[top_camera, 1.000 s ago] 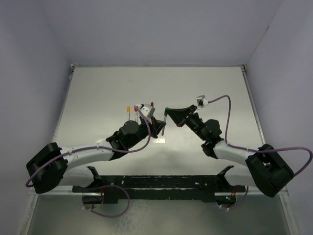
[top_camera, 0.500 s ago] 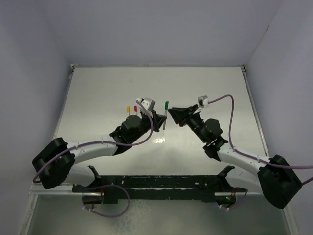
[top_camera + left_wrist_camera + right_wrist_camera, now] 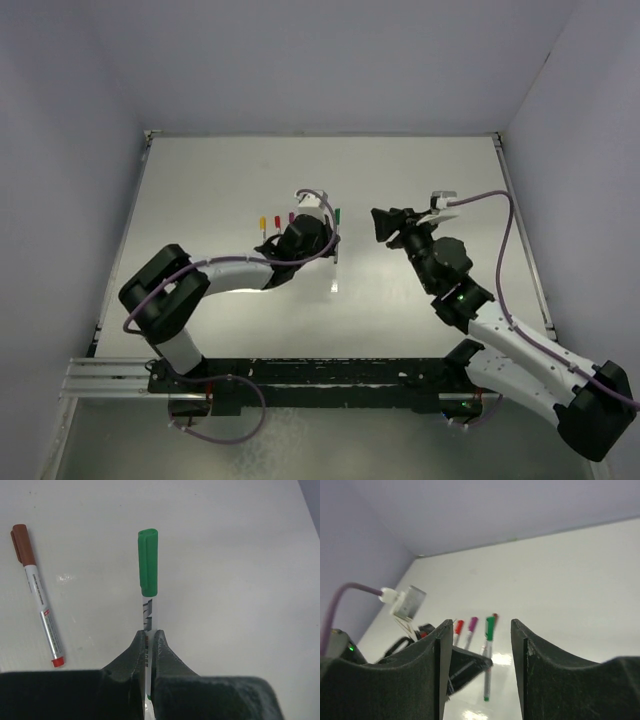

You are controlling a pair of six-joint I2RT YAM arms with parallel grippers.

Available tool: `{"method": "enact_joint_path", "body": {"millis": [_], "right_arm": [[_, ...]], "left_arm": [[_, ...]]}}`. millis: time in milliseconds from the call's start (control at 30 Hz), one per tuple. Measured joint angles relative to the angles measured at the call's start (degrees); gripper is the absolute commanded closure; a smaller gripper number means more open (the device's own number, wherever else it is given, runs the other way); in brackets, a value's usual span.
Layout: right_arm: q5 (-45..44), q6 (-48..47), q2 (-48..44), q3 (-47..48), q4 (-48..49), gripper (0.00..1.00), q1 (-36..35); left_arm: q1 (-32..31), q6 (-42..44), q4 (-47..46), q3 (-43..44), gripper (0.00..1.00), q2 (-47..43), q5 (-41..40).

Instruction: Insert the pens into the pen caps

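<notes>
Grips light, stiff, probably slick green-capped pen [image 3: 148, 587] low on its barrel with left jaws; holds right jaws parted, empty.

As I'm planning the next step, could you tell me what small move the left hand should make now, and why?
Probably lower the green-capped pen to the table beside the brown-capped pen and open the left hand: its cap looks fully on, and the right hand stands open, clear of it.
</notes>
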State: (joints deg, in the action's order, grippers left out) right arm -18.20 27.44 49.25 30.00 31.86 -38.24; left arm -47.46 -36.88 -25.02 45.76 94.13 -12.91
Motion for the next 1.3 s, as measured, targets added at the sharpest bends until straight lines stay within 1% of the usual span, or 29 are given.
{"method": "enact_joint_path", "body": {"millis": [167, 300, 467, 567, 700, 733, 833, 900, 1300], "right_arm": [[-7.0, 0.2, -2.0, -1.0, -10.8, 0.46, 0.0], [-11.6, 0.7, -5.0, -2.8, -17.0, 0.44, 0.0], [-17.4, 2.9, -7.1, -3.0, -23.1, 0.43, 0.0], [-20.1, 4.0, -7.4, -3.1, -26.0, 0.42, 0.0], [-22.1, 4.9, -7.5, -3.8, -28.0, 0.41, 0.0], [-22.6, 5.0, -7.7, -4.2, -28.4, 0.41, 0.0], [-23.3, 5.4, -7.7, -5.1, -29.0, 0.41, 0.0], [-23.8, 5.5, -7.7, -5.6, -29.4, 0.41, 0.0], [-25.7, 6.1, -8.0, -6.6, -29.6, 0.41, 0.0]], "left_arm": [[1.2, -1.1, 7.8, 10.1, 1.0, 5.7, -1.1], [2.1, -1.1, 12.5, 15.4, 0.91, 9.2, -1.8], [3.9, -1.1, 18.7, 20.7, 0.85, 14.4, -2.3], [4.8, -1.0, 21.4, 21.4, 0.81, 16.0, -2.5], [5.8, -1.0, 24.3, 22.6, 0.8, 18.2, -2.9], [6.0, -1.0, 24.8, 23.0, 0.78, 18.7, -3.0], [6.3, -1.0, 25.6, 23.4, 0.66, 19.4, -3.0], [6.5, -1.1, 26.3, 23.9, 0.62, 19.5, -3.1], [7.2, -1.1, 26.9, 24.8, 0.57, 19.5, -2.6]]}}
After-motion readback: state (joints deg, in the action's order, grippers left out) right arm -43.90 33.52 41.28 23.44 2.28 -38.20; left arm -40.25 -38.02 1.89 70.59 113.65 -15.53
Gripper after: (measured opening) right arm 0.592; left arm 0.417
